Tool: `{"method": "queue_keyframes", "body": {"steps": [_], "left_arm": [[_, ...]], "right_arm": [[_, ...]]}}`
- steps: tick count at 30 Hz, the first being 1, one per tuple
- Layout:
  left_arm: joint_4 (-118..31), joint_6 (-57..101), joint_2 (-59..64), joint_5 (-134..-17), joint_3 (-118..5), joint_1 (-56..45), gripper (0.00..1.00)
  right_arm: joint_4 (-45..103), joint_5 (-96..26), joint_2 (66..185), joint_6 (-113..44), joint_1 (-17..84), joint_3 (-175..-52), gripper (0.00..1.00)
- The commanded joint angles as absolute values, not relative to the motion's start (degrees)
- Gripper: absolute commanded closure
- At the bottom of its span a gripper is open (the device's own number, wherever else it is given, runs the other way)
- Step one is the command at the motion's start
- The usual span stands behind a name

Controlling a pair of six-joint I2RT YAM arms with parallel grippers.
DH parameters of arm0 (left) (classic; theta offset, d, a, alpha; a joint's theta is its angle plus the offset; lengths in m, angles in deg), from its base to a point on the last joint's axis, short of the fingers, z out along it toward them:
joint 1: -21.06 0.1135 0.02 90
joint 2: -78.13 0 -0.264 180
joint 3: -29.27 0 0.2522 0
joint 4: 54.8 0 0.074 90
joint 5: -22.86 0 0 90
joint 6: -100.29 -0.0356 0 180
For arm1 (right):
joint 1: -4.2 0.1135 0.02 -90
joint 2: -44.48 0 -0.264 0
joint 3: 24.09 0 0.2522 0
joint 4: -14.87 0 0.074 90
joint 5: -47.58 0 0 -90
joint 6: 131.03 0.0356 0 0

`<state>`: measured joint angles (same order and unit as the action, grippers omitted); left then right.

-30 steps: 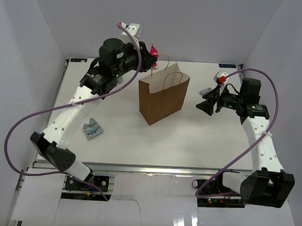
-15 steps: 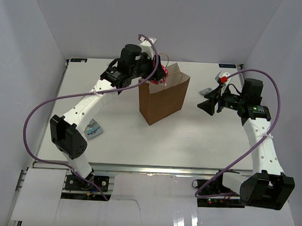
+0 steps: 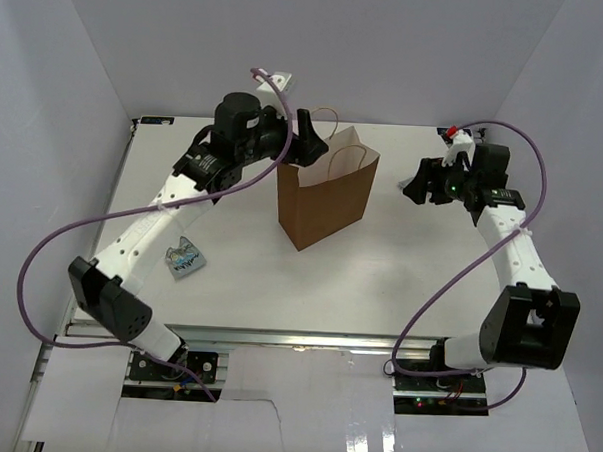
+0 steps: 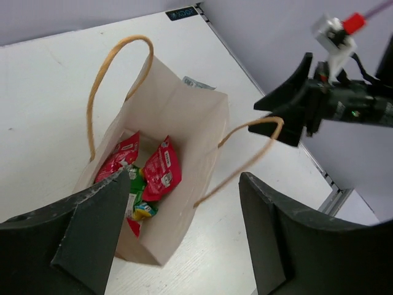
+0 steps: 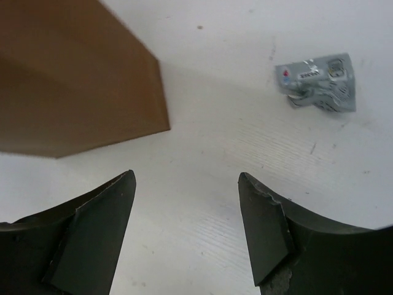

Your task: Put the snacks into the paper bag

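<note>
Left hand (image 3: 307, 146) open, empty, above the mouth of the paper bag (image 3: 323, 202). Bag upright on surface (image 3: 379, 279). Inside bag: two red packets (image 4: 163, 169), one green-yellow packet (image 4: 140, 187). Right hand (image 5: 184, 178) open, empty, right of bag. Silver packet (image 5: 319, 83) lies right of bag; light blue packet (image 3: 185, 258) left of bag.

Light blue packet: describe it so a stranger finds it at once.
Start at the brown paper bag standing mid-table, then look toward the near-left corner, beside the left arm. The light blue packet lies there alone; the silver packet, the other loose one, is right of the bag.
</note>
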<state>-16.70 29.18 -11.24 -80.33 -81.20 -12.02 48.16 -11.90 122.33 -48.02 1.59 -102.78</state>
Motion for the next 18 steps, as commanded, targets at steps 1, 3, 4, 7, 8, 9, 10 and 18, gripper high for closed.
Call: {"method": "queue_keyframes", "body": {"steps": [1, 3, 4, 7, 8, 9, 10, 18], "left_arm": [[-18.7, 29.4, -0.5, -75.2, -75.6, -11.8, 0.15], [-19.9, 29.4, 6.6, -69.7, -70.5, -11.8, 0.10], [-20.1, 29.9, 9.1, -68.2, -65.0, -11.8, 0.03], [-19.2, 31.9, 18.2, -61.6, -55.6, -11.6, 0.02], [-17.6, 33.6, 21.8, -60.8, -53.6, -11.5, 0.02], [-16.4, 34.8, 23.6, -60.0, -51.8, -11.5, 0.02], [-15.5, 36.1, 25.2, -58.1, -50.1, -11.5, 0.02], [-10.3, 47.0, 37.0, -52.7, -32.3, -11.5, 0.02]], "right_arm": [[43.9, -27.3, 127.1, -34.1, 2.2, -108.3, 0.26], [43.2, -29.3, 132.0, -35.5, 2.3, -110.3, 0.25], [43.0, -29.1, 133.8, -39.0, 2.3, -111.5, 0.23], [51.2, -16.5, 142.1, -61.8, 2.1, -120.9, 0.20], [55.2, -8.8, 146.0, -68.7, 1.8, -127.0, 0.20], [59.3, -5.7, 148.0, -75.7, 1.8, -129.8, 0.20], [68.2, -4.1, 149.8, -88.8, 1.8, -132.7, 0.20], [90.0, -16.0, 169.1, -120.3, 3.1, -159.0, 0.20]]}}
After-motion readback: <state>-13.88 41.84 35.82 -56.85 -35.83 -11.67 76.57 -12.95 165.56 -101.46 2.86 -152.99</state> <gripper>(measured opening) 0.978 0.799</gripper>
